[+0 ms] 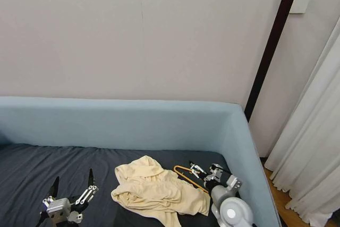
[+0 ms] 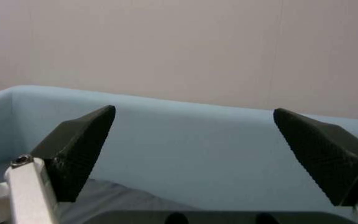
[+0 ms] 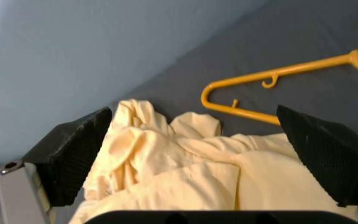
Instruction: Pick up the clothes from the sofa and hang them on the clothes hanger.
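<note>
The right tool [image 1: 195, 169], jaws released wide, is being held near cream clothes [image 3: 185, 177] crumpled on the sofa [image 1: 32, 174], an orange hanger [image 3: 272, 77] lying alongside; the left tool [image 1: 73, 183], equally released, is being held well apart, faced toward the blue backrest [image 2: 197, 154].

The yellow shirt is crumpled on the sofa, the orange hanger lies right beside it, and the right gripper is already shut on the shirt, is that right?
Not quite: the right gripper is open, its fingers spread apart and gripping nothing, as the right wrist view shows. The shirt is crumpled on the sofa with the orange hanger beside it.
</note>
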Controlling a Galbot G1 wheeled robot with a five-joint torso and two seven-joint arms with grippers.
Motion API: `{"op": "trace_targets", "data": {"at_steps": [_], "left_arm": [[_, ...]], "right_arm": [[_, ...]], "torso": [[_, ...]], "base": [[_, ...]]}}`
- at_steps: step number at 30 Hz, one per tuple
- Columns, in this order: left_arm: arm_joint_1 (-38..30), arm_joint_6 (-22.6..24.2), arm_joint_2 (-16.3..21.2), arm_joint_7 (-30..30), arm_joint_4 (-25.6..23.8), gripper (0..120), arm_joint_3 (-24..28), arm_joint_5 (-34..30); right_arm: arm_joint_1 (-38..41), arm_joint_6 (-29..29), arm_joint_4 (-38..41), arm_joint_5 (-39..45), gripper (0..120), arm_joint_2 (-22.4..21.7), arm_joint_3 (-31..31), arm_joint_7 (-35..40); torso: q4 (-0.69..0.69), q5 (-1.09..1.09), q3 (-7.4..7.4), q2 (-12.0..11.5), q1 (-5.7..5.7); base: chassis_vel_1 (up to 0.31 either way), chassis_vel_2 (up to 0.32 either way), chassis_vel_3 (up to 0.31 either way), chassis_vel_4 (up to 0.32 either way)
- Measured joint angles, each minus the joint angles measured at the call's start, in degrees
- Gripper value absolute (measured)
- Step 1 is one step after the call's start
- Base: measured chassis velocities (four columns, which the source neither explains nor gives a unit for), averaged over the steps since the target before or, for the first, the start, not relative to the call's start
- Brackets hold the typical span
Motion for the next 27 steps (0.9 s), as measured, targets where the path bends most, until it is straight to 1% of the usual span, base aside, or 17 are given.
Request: {"op": "trace_targets", "data": {"at_steps": [5, 6, 10, 11, 15, 18, 21, 22, 24, 27], "left_arm": [[0.0, -1.5, -0.7, -0.3, 1.0, 100, -0.5, 1.7], [0.0, -1.5, -0.7, -0.3, 1.0, 100, -0.5, 1.7], [0.1, -2.0, -1.1, -0.4, 1.3, 100, -0.7, 2.1], [0.1, -2.0, -1.1, -0.4, 1.3, 100, -0.7, 2.1], [0.1, -2.1, -1.8, -0.7, 1.5, 100, -0.7, 2.2], [0.4, -2.2, -2.1, -1.0, 1.7, 100, -0.5, 2.2], [0.6, -2.7, -2.4, -1.2, 2.0, 100, -0.7, 2.8], [0.6, -2.7, -2.4, -1.2, 2.0, 100, -0.7, 2.8], [0.7, -2.7, -2.6, -1.2, 2.0, 100, -1.0, 2.9], [0.8, -2.7, -2.8, -1.3, 2.0, 100, -1.1, 3.1]], "right_arm": [[4.0, -0.8, -9.2, -4.5, 100, 3.4, -3.7, -1.4], [4.0, -0.8, -9.2, -4.5, 100, 3.4, -3.7, -1.4], [6.0, -0.1, -15.0, -9.7, 100, 5.4, -6.6, -5.4], [6.0, -0.1, -15.0, -9.7, 100, 5.4, -6.6, -5.4], [7.8, 1.7, -19.4, -14.8, 100, 7.0, -8.6, -10.0], [8.8, 2.5, -21.2, -15.9, 100, 8.1, -9.2, -11.3], [10.1, 5.2, -23.9, -17.6, 100, 9.2, -10.8, -13.6], [10.1, 5.2, -23.9, -17.6, 100, 9.2, -10.8, -13.6], [11.3, 6.8, -26.3, -20.0, 100, 9.9, -13.1, -15.0], [12.0, 6.8, -27.9, -22.1, 100, 10.3, -14.5, -14.7]], "torso": [[0.01, 0.0, 0.0, 0.0, 0.0], [0.01, 0.0, 0.0, 0.0, 0.0], [0.0, 0.0, 0.0, 0.0, 0.0], [0.0, 0.0, 0.0, 0.0, 0.0], [0.0, 0.0, 0.0, 0.0, 0.0], [0.0, 0.01, 0.0, 0.0, 0.0], [0.0, 0.0, 0.0, 0.0, 0.0], [0.0, 0.0, 0.0, 0.0, 0.0], [0.01, 0.01, 0.0, 0.0, 0.0], [0.0, 0.01, 0.0, 0.0, 0.0]], "base": [[0.0, 0.0, 0.0, 0.0], [0.0, 0.0, 0.0, 0.0], [0.0, 0.0, 0.0, 0.0], [0.0, 0.0, 0.0, 0.0], [0.0, 0.0, 0.0, 0.0], [0.0, 0.0, 0.0, 0.0], [0.0, 0.0, 0.0, 0.0], [0.0, 0.0, 0.0, 0.0], [0.0, 0.0, 0.0, 0.0], [0.0, 0.0, 0.0, 0.0]]}}
